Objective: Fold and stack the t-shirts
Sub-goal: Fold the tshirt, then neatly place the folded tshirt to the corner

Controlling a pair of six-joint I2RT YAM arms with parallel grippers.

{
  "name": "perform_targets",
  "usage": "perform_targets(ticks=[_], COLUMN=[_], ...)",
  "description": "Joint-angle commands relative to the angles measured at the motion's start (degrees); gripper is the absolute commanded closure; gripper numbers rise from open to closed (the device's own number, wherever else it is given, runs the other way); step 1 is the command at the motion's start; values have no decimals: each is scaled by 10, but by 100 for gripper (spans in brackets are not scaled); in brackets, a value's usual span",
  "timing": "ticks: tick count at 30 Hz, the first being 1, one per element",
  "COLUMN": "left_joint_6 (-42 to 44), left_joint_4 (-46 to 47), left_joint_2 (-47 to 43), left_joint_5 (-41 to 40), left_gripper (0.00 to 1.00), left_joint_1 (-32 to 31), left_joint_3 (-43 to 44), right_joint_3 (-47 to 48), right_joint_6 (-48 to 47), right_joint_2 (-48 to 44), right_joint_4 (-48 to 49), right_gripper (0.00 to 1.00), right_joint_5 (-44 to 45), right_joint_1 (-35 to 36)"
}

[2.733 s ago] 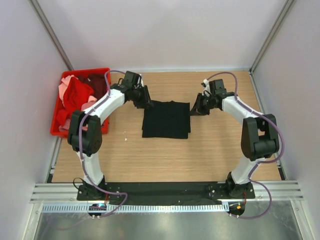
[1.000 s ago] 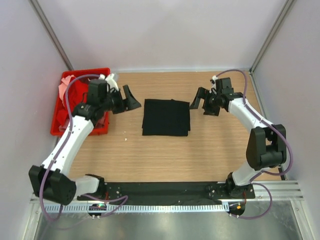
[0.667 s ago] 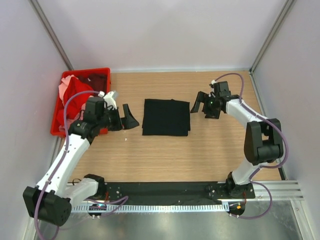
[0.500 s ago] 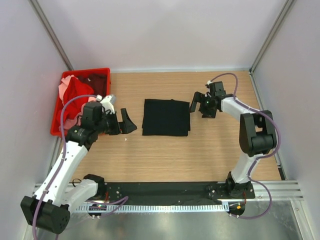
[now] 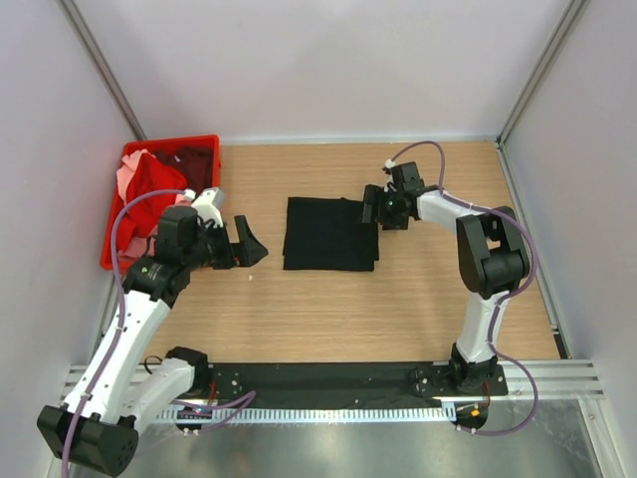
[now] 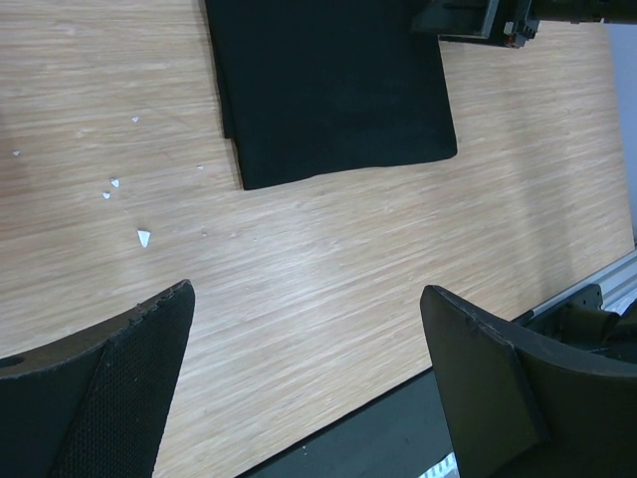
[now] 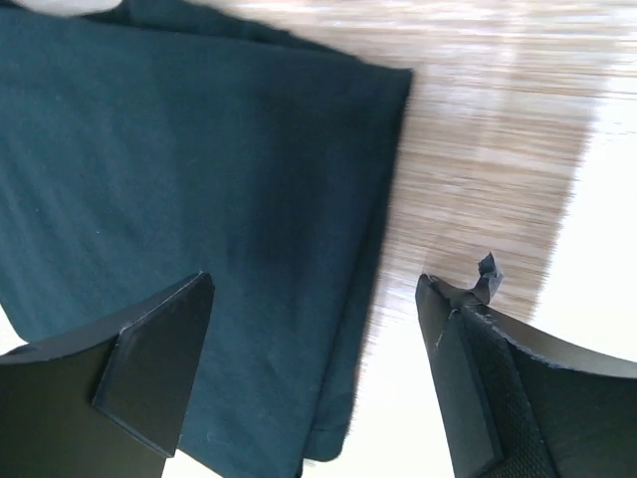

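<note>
A black t-shirt (image 5: 330, 235) lies folded into a flat rectangle mid-table, also in the left wrist view (image 6: 328, 90). My right gripper (image 5: 373, 207) is open at its far right corner. In the right wrist view the gripper (image 7: 314, 282) straddles the shirt's edge (image 7: 179, 159), one finger over cloth, the other over wood. My left gripper (image 5: 247, 244) is open and empty, a short way left of the shirt; the left wrist view shows the gripper (image 6: 307, 292) over bare wood. Red (image 5: 149, 184), pink (image 5: 126, 179) and dark maroon (image 5: 194, 159) t-shirts lie bunched in the crate.
The red plastic crate (image 5: 204, 140) stands at the table's far left. Small white crumbs (image 6: 142, 237) lie on the wood left of the black shirt. Pale walls close in the table on three sides, and a black base rail (image 5: 328, 376) runs along the near edge.
The left arm has drawn back from the black shirt toward the near left. The right gripper has moved left to the shirt's far right corner. The shirt has not moved.
</note>
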Motion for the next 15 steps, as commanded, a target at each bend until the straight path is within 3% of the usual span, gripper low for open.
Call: perform_targets(ticks=[1,9,15], left_joint_6=[12,11,10], left_joint_4=[14,14,15], left_joint_2=[-3,-4,-4], left_joint_5=[-4,-8,-6], left_gripper=[5,5,5], left_joint_1=[0,0,-1], left_joint_3=[5,5,3], right_joint_3=[-10,-74,-93], right_joint_6=[-9,8,6], right_joint_2=[11,-28,-39], right_joint_4=[6,12,22], right_gripper=[12,25,41], right_joint_5=[22,46,39], right_joint_1=[21,33,32])
